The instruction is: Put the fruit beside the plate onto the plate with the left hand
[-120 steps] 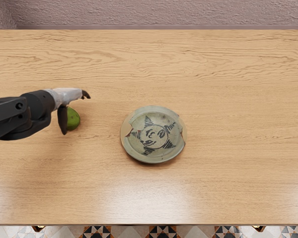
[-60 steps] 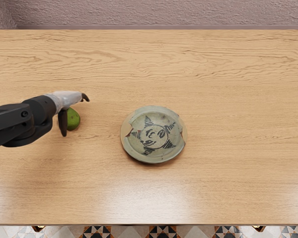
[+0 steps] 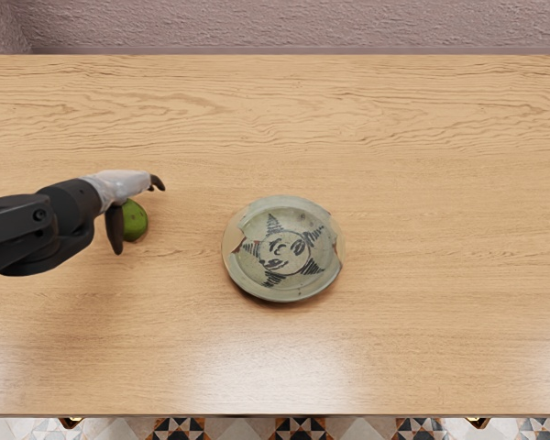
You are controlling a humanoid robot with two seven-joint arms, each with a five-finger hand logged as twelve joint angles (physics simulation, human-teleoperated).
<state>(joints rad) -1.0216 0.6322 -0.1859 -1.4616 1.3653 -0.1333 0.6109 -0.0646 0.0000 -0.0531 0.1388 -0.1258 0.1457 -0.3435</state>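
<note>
A small green fruit [image 3: 135,220] lies on the wooden table, a short way left of the plate [image 3: 238,266]. The plate is grey-green with a dark star-and-face pattern and nothing on it. My left hand [image 3: 131,207] comes in from the left edge and sits right at the fruit's left side. Its fingers are spread: one dark fingertip [image 3: 156,183] points right above the fruit, and the thumb [image 3: 115,241] hangs down in front of it. Part of the fruit is hidden behind the hand. The hand holds nothing.
The wooden table [image 3: 394,137] stretches wide around the plate. A textured wall runs along the far edge, and patterned floor tiles show below the near edge.
My left arm has drawn back slightly to the left and the hand has settled a little lower by the fruit. The fruit and plate have not moved.
</note>
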